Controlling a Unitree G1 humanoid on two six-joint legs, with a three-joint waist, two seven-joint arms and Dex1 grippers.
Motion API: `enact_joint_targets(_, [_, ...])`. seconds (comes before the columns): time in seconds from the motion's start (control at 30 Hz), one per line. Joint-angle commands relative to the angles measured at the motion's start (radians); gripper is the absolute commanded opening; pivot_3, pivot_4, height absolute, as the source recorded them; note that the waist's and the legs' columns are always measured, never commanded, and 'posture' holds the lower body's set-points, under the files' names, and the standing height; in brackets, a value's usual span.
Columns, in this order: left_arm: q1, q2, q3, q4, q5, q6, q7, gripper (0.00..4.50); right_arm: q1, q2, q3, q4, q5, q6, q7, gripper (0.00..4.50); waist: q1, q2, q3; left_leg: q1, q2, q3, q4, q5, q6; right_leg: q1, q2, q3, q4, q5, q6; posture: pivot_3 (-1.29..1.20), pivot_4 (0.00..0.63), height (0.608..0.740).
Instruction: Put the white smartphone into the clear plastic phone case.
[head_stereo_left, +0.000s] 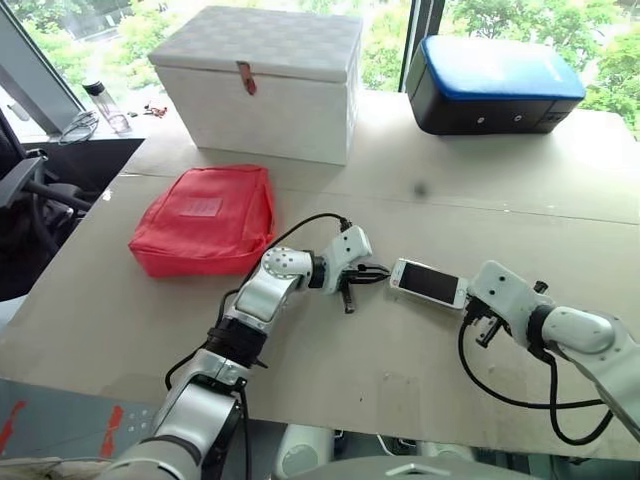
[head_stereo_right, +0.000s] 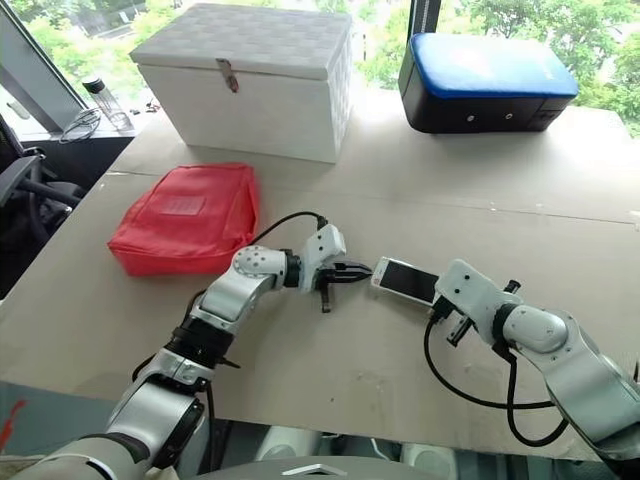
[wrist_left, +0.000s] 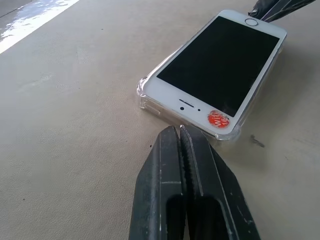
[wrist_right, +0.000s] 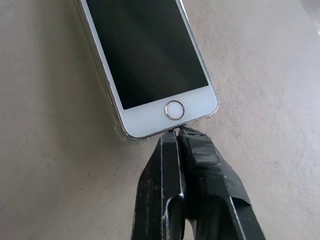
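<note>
A: Where is the phone (head_stereo_left: 428, 282)?
B: Flat on the surface (head_stereo_left: 400, 370), screen up, toward its near right part, seated in the case (wrist_left: 146, 101), whose clear rim shows round its corners.
A: And the left gripper (wrist_left: 180, 131)?
B: Jaws clenched on nothing, tips just beside the end with the red sticker (wrist_left: 218, 119).
A: The right gripper (wrist_right: 177, 131)?
B: Also clenched and empty, tips touching the edge by the home button (wrist_right: 175, 109).
A: Anything else?
B: A red pouch (head_stereo_left: 205, 221) lies toward the left edge, a white box (head_stereo_left: 262, 80) and a blue-topped case (head_stereo_left: 492, 84) along the far edge.

Tan table (head_stereo_left: 400, 380) bears phone case (wrist_left: 145, 97) (clear), red pouch (head_stereo_left: 205, 220), boxes.
</note>
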Motion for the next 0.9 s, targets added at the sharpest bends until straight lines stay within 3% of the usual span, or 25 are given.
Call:
enact_joint_targets(0.03, [0.007, -0.019, -0.024, -0.076, -0.008, 0.003, -0.011, 0.09, -0.043, 0.018, 0.056, 0.007, -0.005, -0.066, 0.030, 0.00, 0.000, 0.000, 0.000, 0.000, 0.000, 0.000, 0.000, 0.000, 0.000, 0.000, 0.000, 0.000, 0.000, 0.000, 0.000, 0.00, 0.150, 0.740])
enact_joint_targets(0.33, [0.022, -0.028, -0.016, -0.118, -0.012, 0.041, -0.003, 0.09, -0.086, 0.064, 0.057, 0.050, -0.011, -0.120, 0.075, 0.00, -0.017, 0.000, 0.000, 0.000, 0.000, 0.000, 0.000, 0.000, 0.000, 0.000, 0.000, 0.000, 0.000, 0.000, 0.000, 0.00, 0.150, 0.740])
enact_joint_targets(0.67, [0.062, -0.034, 0.012, -0.210, -0.024, 0.179, 0.051, 0.09, -0.277, -0.010, 0.093, 0.389, -0.141, -0.409, 0.228, 0.00, -0.017, 0.000, 0.001, 0.000, 0.000, 0.000, 0.001, 0.003, 0.002, 0.000, 0.001, 0.000, 0.001, 0.001, 0.002, 0.00, 0.150, 0.740])
enact_joint_targets(0.9, [0.082, 0.042, 0.088, -0.282, -0.069, 0.199, 0.042, 0.09, -0.204, -0.104, -0.047, 0.351, -0.114, -0.358, 0.305, 0.00, -0.014, 0.000, 0.001, -0.002, 0.000, 0.001, 0.000, 0.006, -0.001, 0.000, 0.001, 0.000, 0.001, 0.003, 0.002, 0.00, 0.150, 0.740])
